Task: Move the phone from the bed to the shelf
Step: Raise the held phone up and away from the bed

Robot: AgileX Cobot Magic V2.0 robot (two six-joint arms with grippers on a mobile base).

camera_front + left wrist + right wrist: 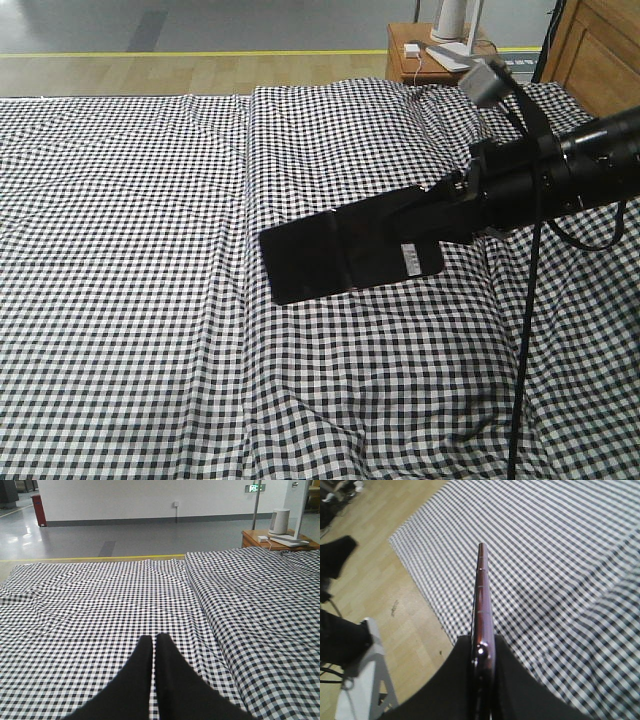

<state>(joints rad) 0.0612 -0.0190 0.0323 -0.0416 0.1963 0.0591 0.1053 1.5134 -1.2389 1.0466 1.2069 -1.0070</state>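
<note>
The phone [330, 255], a glossy black slab with a white sticker near its right end, is held roughly level over the checked bed [130, 250]. My right gripper [425, 225] reaches in from the right and is shut on the phone's right end. In the right wrist view the phone [482, 595] shows edge-on with a pinkish rim, clamped by the right gripper [483, 642]. My left gripper [153, 639] is shut and empty, pointing nearly level across the bed [100, 595]. The shelf is out of view.
A small brown nightstand [425, 55] with white items stands behind the bed, also in the left wrist view [272, 537]. Panelled wooden furniture [600, 50] is at the back right. Wood floor [380, 580] and a white frame [365, 690] lie beyond the bed's edge.
</note>
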